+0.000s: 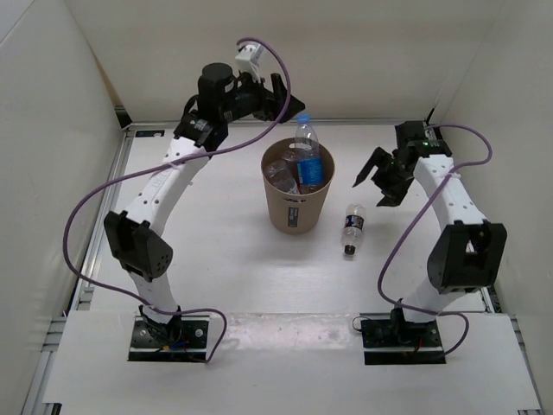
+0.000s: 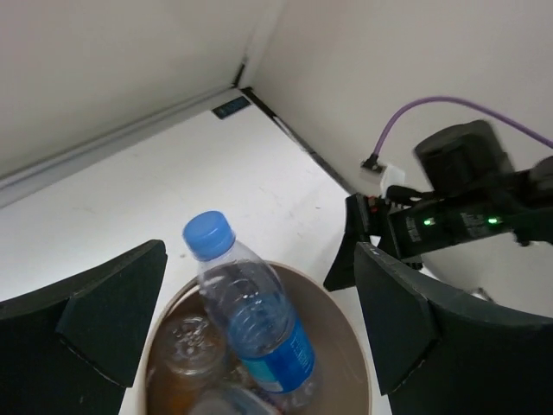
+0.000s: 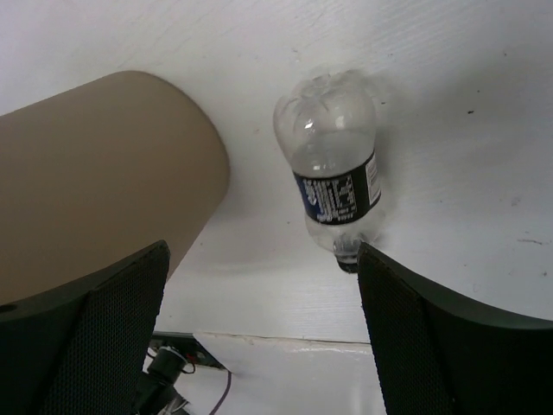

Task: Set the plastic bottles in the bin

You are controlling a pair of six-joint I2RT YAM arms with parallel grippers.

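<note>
The tan bin stands mid-table. A blue-labelled bottle stands in it, its neck and blue cap above the rim. Clear bottles lie beside it inside. My left gripper is open and empty, above and to the left of the bin. In the left wrist view the blue bottle and bin rim lie between my wide-apart fingers. A dark-labelled bottle lies on the table right of the bin. My right gripper is open above it; that bottle and the bin wall show there.
White walls enclose the table on the left, back and right. The right arm shows beyond the bin in the left wrist view. A purple cable loops from each arm. The table's front edge and an arm base show below the lying bottle.
</note>
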